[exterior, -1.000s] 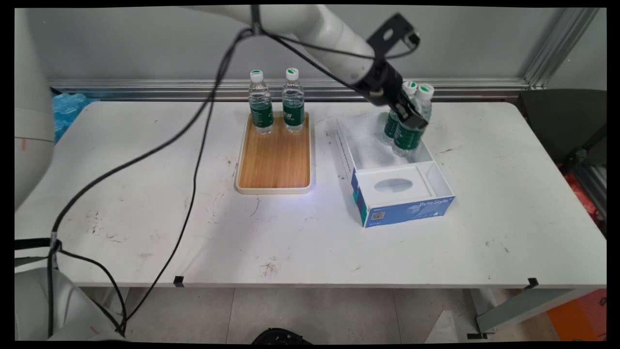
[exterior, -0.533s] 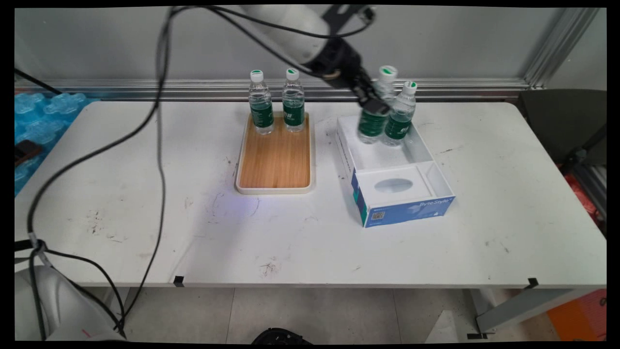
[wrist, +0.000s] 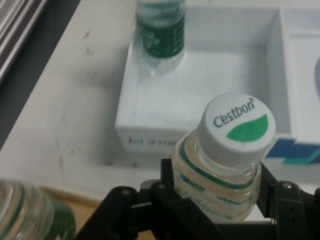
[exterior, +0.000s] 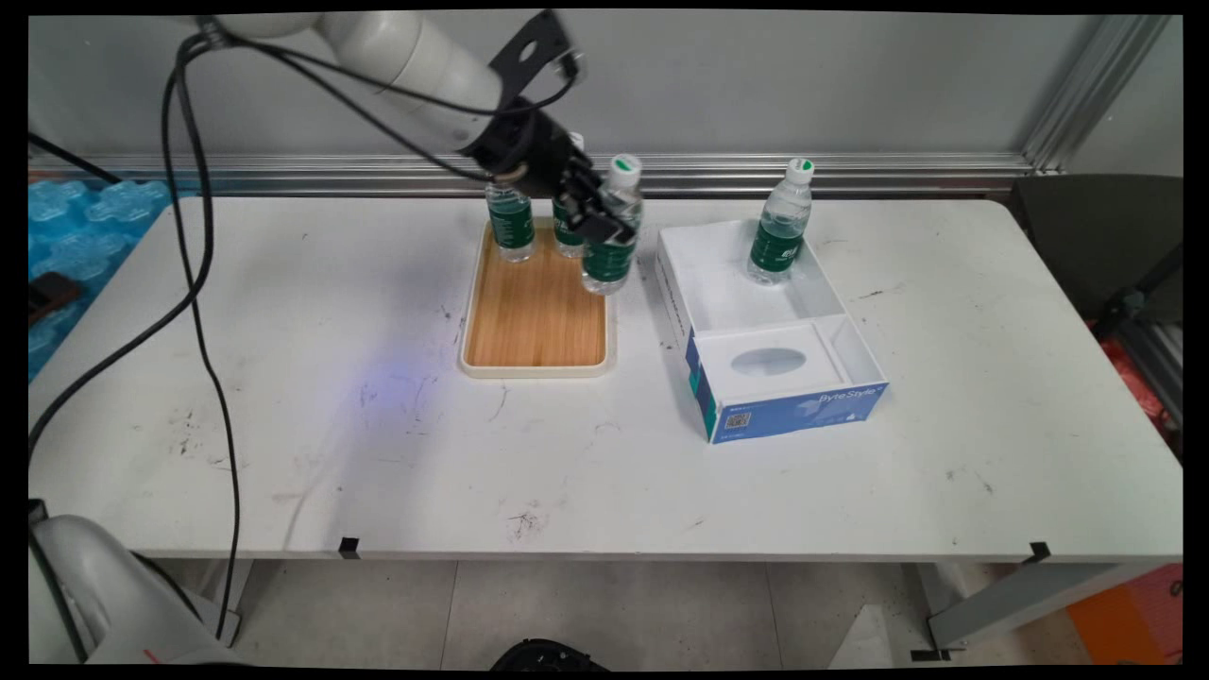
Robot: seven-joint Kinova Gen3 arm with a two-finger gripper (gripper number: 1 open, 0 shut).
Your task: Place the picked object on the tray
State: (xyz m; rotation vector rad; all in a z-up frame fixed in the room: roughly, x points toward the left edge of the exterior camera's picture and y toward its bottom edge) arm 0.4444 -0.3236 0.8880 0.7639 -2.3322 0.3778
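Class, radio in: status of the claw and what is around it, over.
Claw shut on a water bottle, held above the wooden tray. Two bottles stand at the tray's far end. One bottle in the white box.

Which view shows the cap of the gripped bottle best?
The hand view: the cap faces the camera close up, its Cestbon lettering and green leaf readable, above the bottle clamped in the gripper. The main view shows that cap only as a small white and green top, seen from the side above the wooden tray.
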